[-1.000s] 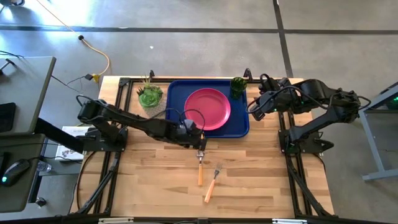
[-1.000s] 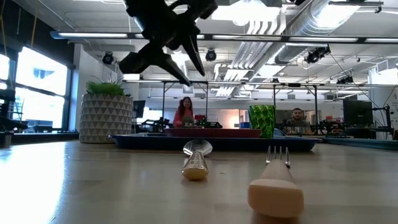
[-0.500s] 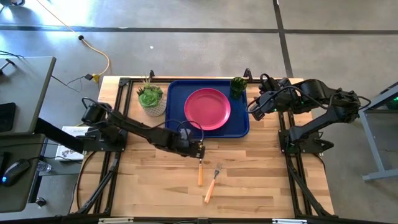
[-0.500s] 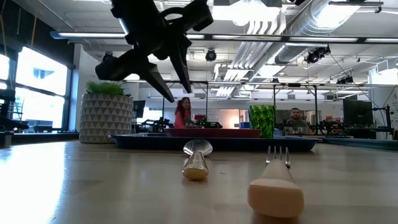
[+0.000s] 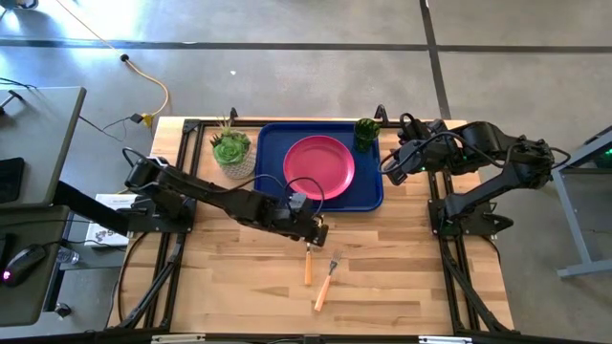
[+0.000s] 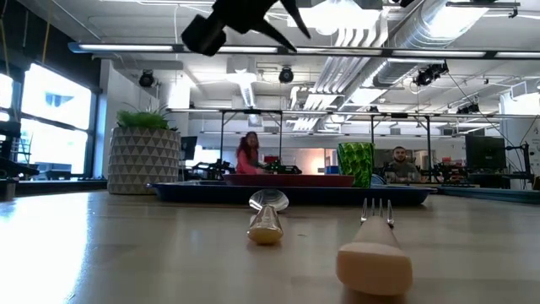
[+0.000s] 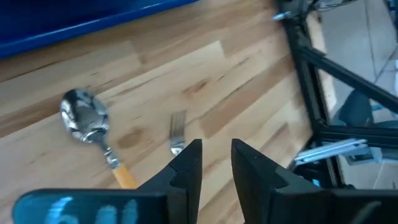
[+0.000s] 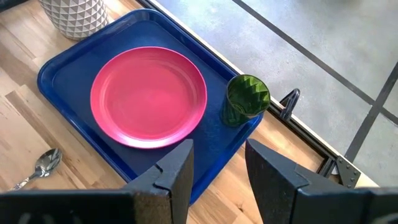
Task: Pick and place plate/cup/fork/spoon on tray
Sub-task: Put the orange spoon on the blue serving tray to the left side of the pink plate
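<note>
- The left gripper (image 5: 321, 231) hovered just in front of the tray (image 5: 271, 158), above the spoon (image 5: 307, 258), fingers narrowly parted and empty.
- The right gripper (image 8: 216, 163) waited beside the tray, fingers apart, empty.
- The plate (image 5: 318, 167) and cup (image 5: 365, 131) sat on the tray.
- The fork (image 5: 326, 279) lay beside the spoon.

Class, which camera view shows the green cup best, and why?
The right wrist view: the cup stands whole in the tray corner beside the plate. The high view shows it small; the low view shows its side; the left wrist view misses it.
</note>
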Robot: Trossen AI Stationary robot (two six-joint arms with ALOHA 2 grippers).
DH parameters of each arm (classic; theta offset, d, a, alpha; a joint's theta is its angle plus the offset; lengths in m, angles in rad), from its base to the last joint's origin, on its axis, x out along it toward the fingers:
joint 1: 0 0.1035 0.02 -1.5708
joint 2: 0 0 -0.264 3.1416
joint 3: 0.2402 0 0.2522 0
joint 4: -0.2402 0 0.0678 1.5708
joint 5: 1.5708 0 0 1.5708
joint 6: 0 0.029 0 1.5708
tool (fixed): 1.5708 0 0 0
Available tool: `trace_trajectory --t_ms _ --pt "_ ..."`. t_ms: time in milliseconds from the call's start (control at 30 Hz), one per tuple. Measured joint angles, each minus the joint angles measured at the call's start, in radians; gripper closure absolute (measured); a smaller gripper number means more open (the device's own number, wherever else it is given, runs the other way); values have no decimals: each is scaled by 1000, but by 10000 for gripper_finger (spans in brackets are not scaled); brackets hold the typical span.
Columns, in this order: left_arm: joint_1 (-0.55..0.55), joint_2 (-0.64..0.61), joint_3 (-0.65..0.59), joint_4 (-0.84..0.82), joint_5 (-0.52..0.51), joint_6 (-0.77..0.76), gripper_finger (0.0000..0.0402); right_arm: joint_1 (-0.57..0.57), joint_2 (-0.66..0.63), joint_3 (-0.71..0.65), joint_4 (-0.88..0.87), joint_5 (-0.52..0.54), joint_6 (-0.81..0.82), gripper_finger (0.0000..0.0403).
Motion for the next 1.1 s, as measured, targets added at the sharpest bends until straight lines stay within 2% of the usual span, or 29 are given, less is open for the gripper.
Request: trace_trajectory --t_ms 500,733,1100 --pt "-21 1 144 -36 -22 55 384 0 0 0 -2 -6 0 265" --pt "-21 1 203 -39 -65 117 387 0 4 0 -2 -6 0 265" --pt "-19 1 203 -221 -166 211 387 0 6 0 -2 -12 78 265"
